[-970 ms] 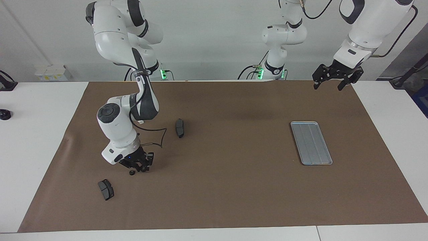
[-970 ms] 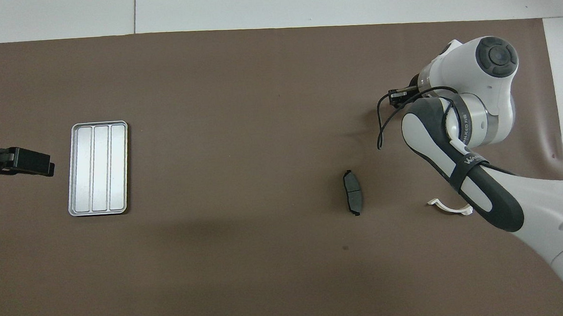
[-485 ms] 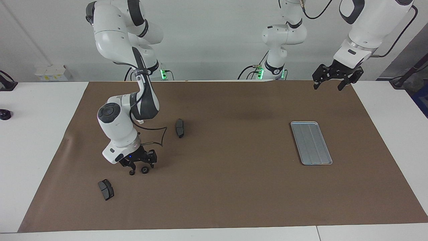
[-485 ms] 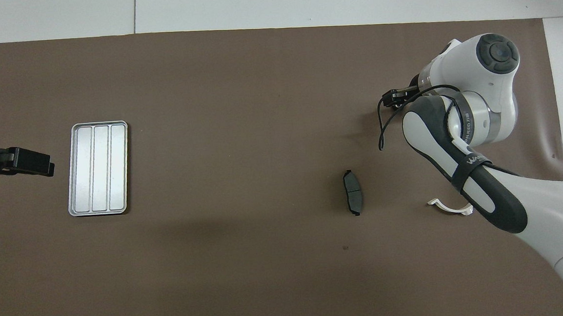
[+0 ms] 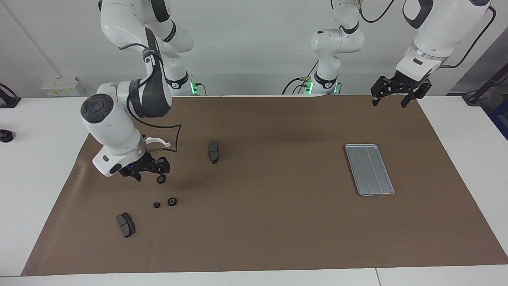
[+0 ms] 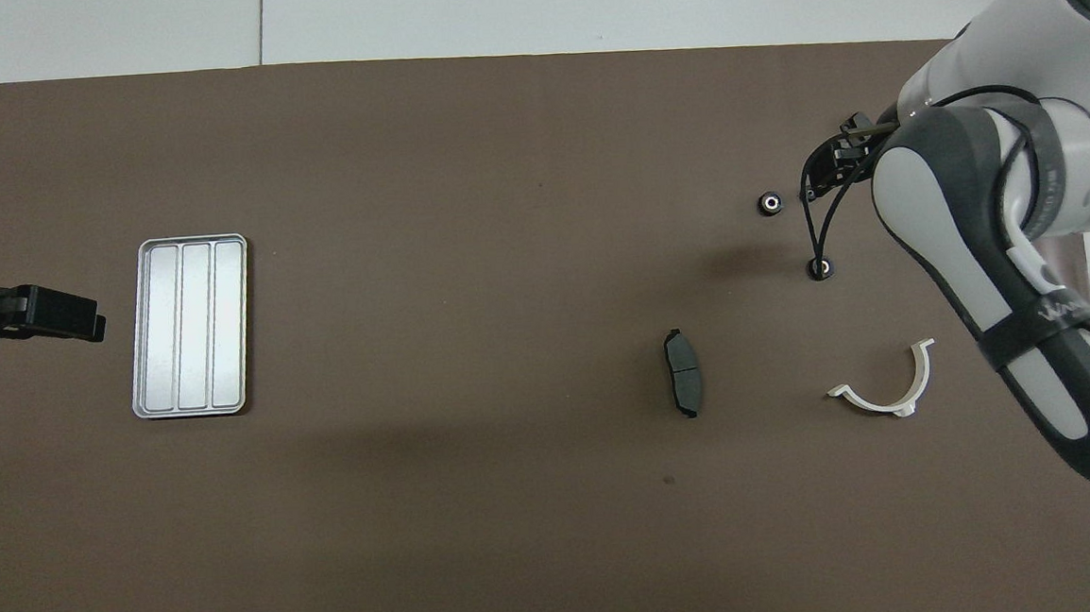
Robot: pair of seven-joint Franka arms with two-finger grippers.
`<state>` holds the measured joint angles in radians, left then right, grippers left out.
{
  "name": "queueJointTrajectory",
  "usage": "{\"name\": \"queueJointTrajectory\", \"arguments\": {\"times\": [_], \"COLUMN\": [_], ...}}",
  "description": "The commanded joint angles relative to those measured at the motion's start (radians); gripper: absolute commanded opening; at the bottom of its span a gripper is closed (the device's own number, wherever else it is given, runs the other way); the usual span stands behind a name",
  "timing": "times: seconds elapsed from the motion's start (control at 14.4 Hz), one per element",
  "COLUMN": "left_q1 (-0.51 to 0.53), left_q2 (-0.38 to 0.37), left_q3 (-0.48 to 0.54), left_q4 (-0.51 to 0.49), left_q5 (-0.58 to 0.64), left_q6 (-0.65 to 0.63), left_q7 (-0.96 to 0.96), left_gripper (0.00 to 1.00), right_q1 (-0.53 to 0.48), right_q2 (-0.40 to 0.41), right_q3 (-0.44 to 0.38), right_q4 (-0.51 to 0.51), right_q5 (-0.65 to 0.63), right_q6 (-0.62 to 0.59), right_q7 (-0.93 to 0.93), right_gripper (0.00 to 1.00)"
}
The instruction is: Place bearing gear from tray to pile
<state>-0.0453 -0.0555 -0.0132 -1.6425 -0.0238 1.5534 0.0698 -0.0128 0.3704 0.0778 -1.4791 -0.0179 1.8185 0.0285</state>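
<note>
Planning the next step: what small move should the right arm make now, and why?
Probably raise the right hand clear toward rest. It hangs open and empty over the mat by the pile, whose three gears lie apart on the mat, and the tray looks empty. The left hand waits open.

Two high cameras share the brown mat (image 5: 270,222)

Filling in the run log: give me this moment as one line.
right tool: open, raised over mat | gears: three on mat, released | tray: holds nothing | left tool: open, waiting
</note>
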Motion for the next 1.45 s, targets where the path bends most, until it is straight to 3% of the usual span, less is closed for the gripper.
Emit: {"name": "queueJointTrajectory", "arguments": {"times": [0.0,0.14,0.35,1.39], "left_q1": [0.013,0.013,0.013,0.013], "left_q2": [-0.007,-0.007,-0.007,-0.007], "left_q3": [-0.005,-0.005,-0.005,-0.005], "left_q4": [-0.007,-0.007,-0.007,-0.007], "left_q5": [-0.007,-0.007,-0.007,-0.007], "left_q6": [-0.013,-0.012,-0.013,-0.012], "left_q7": [0.002,0.002,0.002,0.002], "left_gripper": [1.0,1.0,1.0,1.0], "right_q1": [-0.016,-0.038,-0.039,-0.036], "right_q2": [-0.106,-0.186,-0.263,-0.28], "right_q3": [0.005,0.005,0.005,0.008], "right_q4": [-0.01,-0.015,-0.024,-0.018], "right_q5": [-0.002,-0.001,-0.001,0.016], "right_q6": [-0.125,-0.197,-0.274,-0.265], "right_q7": [-0.004,-0.004,-0.005,-0.016], "right_gripper": [0.92,1.0,1.0,1.0]}}
